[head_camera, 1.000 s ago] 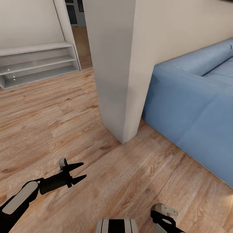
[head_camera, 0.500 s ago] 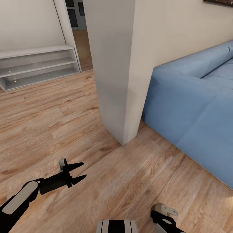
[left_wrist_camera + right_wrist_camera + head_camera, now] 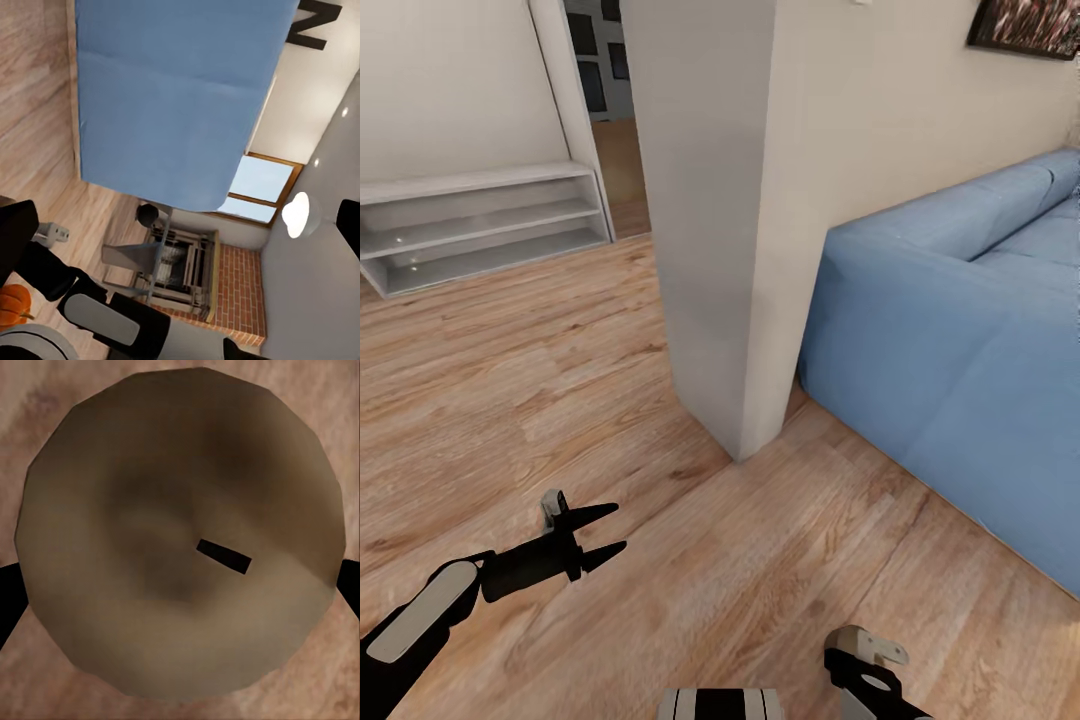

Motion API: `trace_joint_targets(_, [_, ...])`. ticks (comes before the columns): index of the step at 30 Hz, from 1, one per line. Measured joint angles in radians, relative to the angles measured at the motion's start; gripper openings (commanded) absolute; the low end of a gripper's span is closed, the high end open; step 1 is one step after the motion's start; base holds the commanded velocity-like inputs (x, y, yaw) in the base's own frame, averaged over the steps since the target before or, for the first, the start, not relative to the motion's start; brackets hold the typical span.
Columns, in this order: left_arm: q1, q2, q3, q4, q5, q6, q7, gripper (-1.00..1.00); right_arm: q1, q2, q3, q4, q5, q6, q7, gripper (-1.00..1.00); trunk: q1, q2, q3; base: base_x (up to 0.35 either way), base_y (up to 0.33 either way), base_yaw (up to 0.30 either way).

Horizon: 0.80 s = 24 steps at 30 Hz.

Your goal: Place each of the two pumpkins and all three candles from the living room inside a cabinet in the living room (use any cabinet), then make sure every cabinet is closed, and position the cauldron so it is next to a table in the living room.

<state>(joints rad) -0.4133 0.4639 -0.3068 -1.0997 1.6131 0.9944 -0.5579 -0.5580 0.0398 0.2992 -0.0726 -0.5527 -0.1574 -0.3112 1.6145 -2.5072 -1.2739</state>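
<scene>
My right gripper (image 3: 180, 585) is shut on a round tan candle (image 3: 135, 487) seen from above, its black wick off-centre, with a dark fingertip (image 3: 6, 600) at each side of it. In the head view my left gripper (image 3: 600, 533) hangs low over the wood floor, open and empty. An orange pumpkin (image 3: 10, 304) shows partly in the left wrist view, beside my own dark body parts. The cabinet is out of view, but what look like the cauldron and a low table show in the left wrist view.
A wall corner (image 3: 730, 250) stands straight ahead. The blue sofa (image 3: 960, 330) runs along its right. White open shelving (image 3: 480, 215) sits at the back left beside a doorway (image 3: 615, 120). Wood floor (image 3: 510, 390) stretches to the left. A brick fireplace (image 3: 232, 292) shows in the left wrist view.
The whole head view has shifted a little, bringing a framed picture into sight on the wall at top right. Both arms keep their pose, and the candle stays in the right gripper.
</scene>
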Motion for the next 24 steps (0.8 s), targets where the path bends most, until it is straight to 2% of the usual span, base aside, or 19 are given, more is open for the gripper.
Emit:
trace_joint_targets(8, [0.000,0.001,0.001,0.005,-0.003,-0.002,0.006,1.00,0.000,-0.002,0.000,0.000,0.000,0.009,0.002,-1.00,0.000,0.000,0.000,0.000,0.000,0.000])
trace_joint_targets(24, [0.000,0.002,0.003,0.005,-0.005,-0.002,0.006,1.00,0.000,0.000,0.002,-0.001,0.002,0.011,0.003,-1.00,-0.007,0.004,0.062,-0.039,0.004,0.000])
